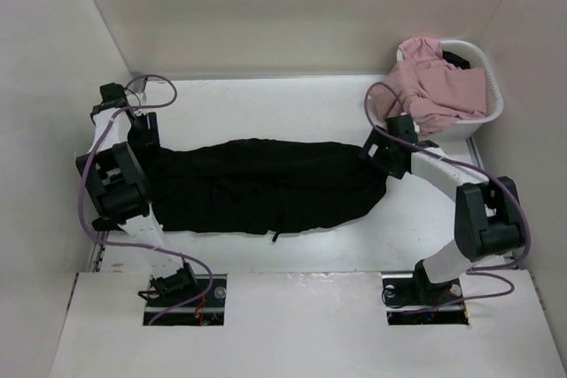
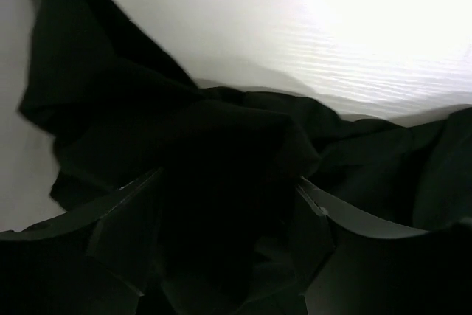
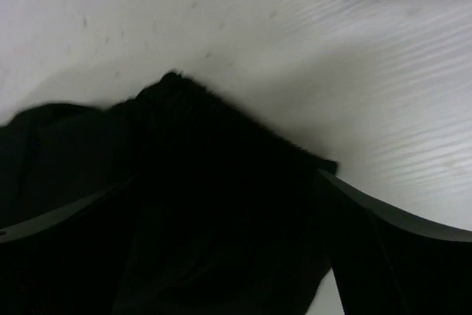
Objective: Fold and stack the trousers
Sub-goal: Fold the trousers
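Observation:
The black trousers [image 1: 266,185] lie stretched left to right across the white table [image 1: 266,108], folded lengthwise into a long band. My left gripper [image 1: 146,141] is down on their left end. In the left wrist view its jaws stand apart, and bunched black cloth [image 2: 221,138] lies between and under the left gripper [image 2: 225,234]. My right gripper [image 1: 383,155] rests at the trousers' right end. In the right wrist view the right gripper [image 3: 221,241] has its jaws spread wide, with the fabric edge [image 3: 206,182] lying loose between them.
A white laundry basket [image 1: 490,86] sits at the back right, with pink garments [image 1: 434,81] heaped in it and spilling over its front. White walls close in the table on three sides. Purple cables loop off both arms.

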### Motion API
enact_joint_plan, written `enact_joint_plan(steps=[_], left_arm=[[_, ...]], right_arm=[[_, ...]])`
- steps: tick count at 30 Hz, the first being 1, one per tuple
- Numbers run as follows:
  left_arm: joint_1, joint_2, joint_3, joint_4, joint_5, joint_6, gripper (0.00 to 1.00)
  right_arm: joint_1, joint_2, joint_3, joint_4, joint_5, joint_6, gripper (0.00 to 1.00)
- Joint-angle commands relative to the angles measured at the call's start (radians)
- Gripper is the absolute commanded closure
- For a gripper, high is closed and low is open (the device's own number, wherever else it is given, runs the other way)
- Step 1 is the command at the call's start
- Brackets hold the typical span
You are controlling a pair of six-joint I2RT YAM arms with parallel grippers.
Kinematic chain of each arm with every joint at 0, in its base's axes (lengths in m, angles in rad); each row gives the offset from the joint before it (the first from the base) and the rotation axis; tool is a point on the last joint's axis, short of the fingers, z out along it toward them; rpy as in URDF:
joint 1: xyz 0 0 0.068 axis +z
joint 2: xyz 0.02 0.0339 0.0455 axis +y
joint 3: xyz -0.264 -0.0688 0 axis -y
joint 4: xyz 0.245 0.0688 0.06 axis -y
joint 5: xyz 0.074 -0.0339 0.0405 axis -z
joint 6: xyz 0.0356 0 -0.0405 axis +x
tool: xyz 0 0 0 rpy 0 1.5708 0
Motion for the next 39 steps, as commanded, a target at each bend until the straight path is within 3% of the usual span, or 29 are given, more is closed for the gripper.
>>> enact_joint_plan(steps=[1,6,10,15,17,19,20,21,22,24,27,28,31,34,35,36,37,39], left_arm=[[0.042,-0.072,0.056,0.030,-0.001,-0.010,0.39],[0.064,-0.107,0.050,0.050,-0.014,0.001,0.38],[0.072,-0.112,0.049,0.044,-0.015,-0.001,0.38],[0.075,-0.142,0.041,0.050,-0.027,0.010,0.35],[0.090,-0.147,0.043,0.050,-0.037,0.010,0.35],[0.107,-0.147,0.044,0.050,-0.041,0.013,0.35],[0.114,-0.147,0.044,0.050,-0.041,0.016,0.35],[0.125,-0.149,0.044,0.049,-0.041,0.024,0.35],[0.131,-0.149,0.041,0.047,-0.041,0.033,0.35],[0.151,-0.155,0.024,0.050,-0.041,0.045,0.35],[0.179,-0.169,-0.003,0.063,-0.029,0.053,0.35],[0.185,-0.175,-0.013,0.070,-0.027,0.056,0.35],[0.197,-0.190,-0.033,0.081,-0.020,0.061,0.34],[0.196,-0.199,-0.054,0.067,0.011,0.074,0.34],[0.194,-0.202,-0.066,0.066,0.019,0.076,0.34],[0.194,-0.207,-0.078,0.063,0.023,0.077,0.34],[0.193,-0.215,-0.100,0.057,0.032,0.077,0.34],[0.187,-0.233,-0.137,0.047,0.045,0.079,0.34]], right_arm=[[0.054,0.037,0.045,-0.039,0.057,0.069,0.00],[0.068,-0.054,-0.057,-0.088,0.183,0.206,0.00],[0.105,-0.125,-0.108,-0.214,0.195,0.355,0.00],[0.241,-0.281,-0.195,-0.370,0.264,0.701,0.00],[0.254,-0.277,-0.223,-0.366,0.282,0.804,0.00],[0.226,-0.205,-0.231,-0.287,0.263,0.789,0.00],[0.216,-0.164,-0.214,-0.247,0.243,0.756,0.09],[0.205,-0.124,-0.179,-0.233,0.240,0.722,0.08],[0.205,-0.089,-0.142,-0.230,0.246,0.688,0.15],[0.191,-0.047,-0.099,-0.237,0.240,0.634,0.41],[0.134,-0.080,-0.126,-0.245,0.207,0.616,0.93],[0.117,-0.123,-0.149,-0.265,0.198,0.626,1.00],[0.074,-0.316,-0.211,-0.407,0.249,0.646,1.00],[0.048,-0.586,-0.255,-0.628,0.311,0.691,0.97],[0.041,-0.646,-0.264,-0.679,0.316,0.702,0.84],[0.028,-0.714,-0.281,-0.728,0.310,0.706,0.53],[0.021,-0.764,-0.289,-0.775,0.289,0.715,0.01],[-0.001,-0.829,-0.284,-0.843,0.266,0.714,0.00]])
